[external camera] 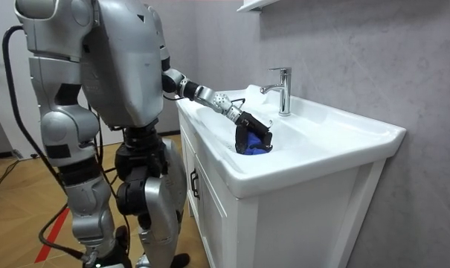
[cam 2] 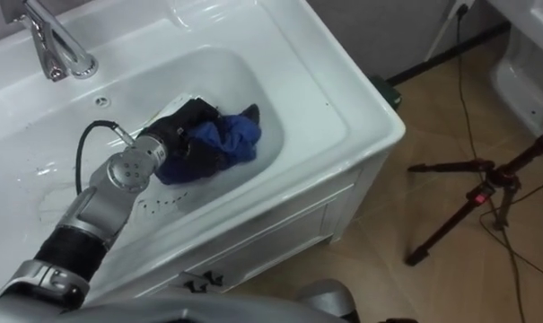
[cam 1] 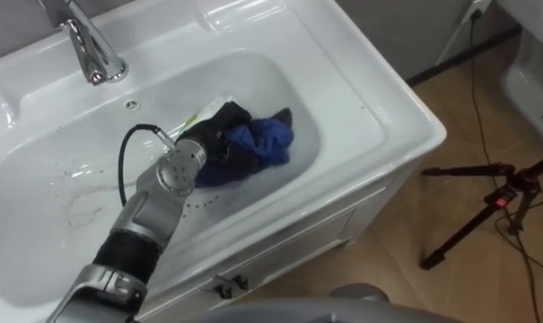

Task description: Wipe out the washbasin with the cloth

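A dark blue cloth [cam 1: 269,144] lies bunched in the white basin [cam 1: 343,117], right of its middle. My left hand [cam 1: 219,136] reaches in from the lower left and lies on the cloth's left side with its fingers curled into it. In the room view the left hand [external camera: 253,125] presses down on the cloth [external camera: 252,147] at the near side of the basin [external camera: 336,138]. I stand upright in front of the vanity. My right arm hangs at my side with the right hand [external camera: 98,253] at that view's lower edge.
A chrome tap [cam 1: 91,49] stands at the back left of the basin. Water drops lie on the basin floor [cam 1: 74,193] to the left. The white cabinet [cam 1: 280,256] is below. A black tripod [cam 1: 486,202] stands on the wooden floor to the right.
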